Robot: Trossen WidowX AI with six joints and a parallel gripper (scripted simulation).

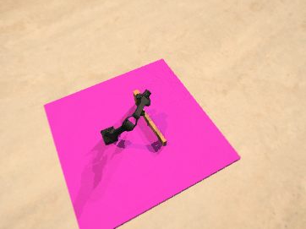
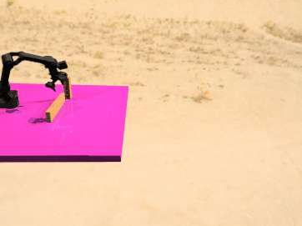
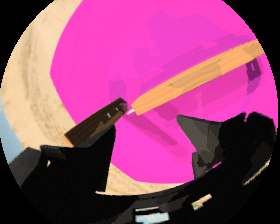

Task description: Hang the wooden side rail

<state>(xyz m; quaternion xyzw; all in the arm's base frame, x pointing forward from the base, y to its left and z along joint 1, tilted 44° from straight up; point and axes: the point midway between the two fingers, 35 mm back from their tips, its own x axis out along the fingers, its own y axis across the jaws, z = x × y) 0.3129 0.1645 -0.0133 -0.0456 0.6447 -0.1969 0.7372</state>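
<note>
The wooden headboard post (image 1: pixel 136 93) (image 2: pixel 69 88) (image 3: pixel 95 123) stands upright, its dark slotted side toward the rail; small pale pins show in the slot in the wrist view. The wooden side rail (image 1: pixel 155 128) (image 2: pixel 56 108) (image 3: pixel 195 74) extends from near the post's foot, low over the mat. A bright steel hook (image 3: pixel 131 111) shows between the rail's end and the post. I cannot tell whether the hooks sit on the pins or whether the rail's end is raised. My gripper (image 2: pixel 57 83) (image 3: pixel 147 124) is open and empty, above the rail's post end and beside the post.
The magenta table (image 1: pixel 190 153) (image 2: pixel 92 130) (image 3: pixel 90 65) carries the arm's base (image 1: pixel 110 136) (image 2: pixel 10 99) at the left in the top and exterior views. Sandy ground surrounds it. The post is very close to one finger in the wrist view.
</note>
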